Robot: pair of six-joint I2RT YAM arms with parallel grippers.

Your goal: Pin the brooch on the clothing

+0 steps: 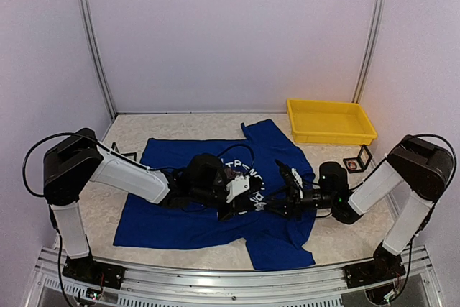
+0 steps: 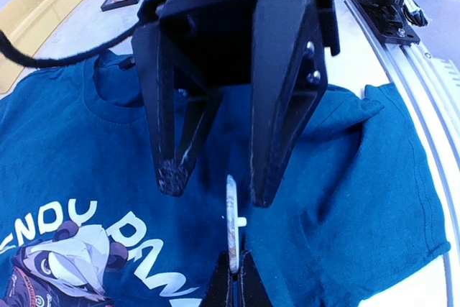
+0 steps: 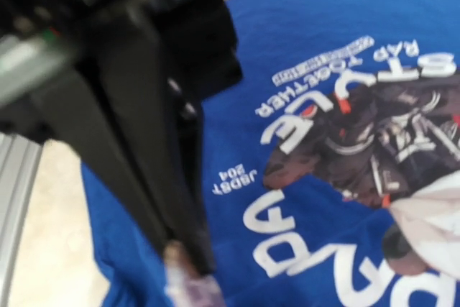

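The royal-blue T-shirt [image 1: 180, 170] lies flat on the table with its white panda print up; it also shows in the left wrist view [image 2: 359, 177] and the right wrist view [image 3: 287, 48]. My left gripper [image 2: 235, 264] is shut on the lower rim of the brooch [image 2: 231, 213], a thin disc held edge-on with a small white stud, just above the shirt. My right gripper [image 2: 219, 188] faces it, open, with one finger on each side of the brooch's upper end. From above the two grippers meet over the print, left [image 1: 248, 203] and right [image 1: 280, 195]. The right wrist view shows the left gripper [image 3: 190, 257] holding the blurred brooch [image 3: 188, 289].
A yellow tray [image 1: 330, 121] stands at the back right, also in the left wrist view [image 2: 43, 5]. Small black framed stands sit right [image 1: 357, 162] and left [image 1: 126, 154] of the shirt. A metal rail [image 1: 215, 278] runs along the near edge.
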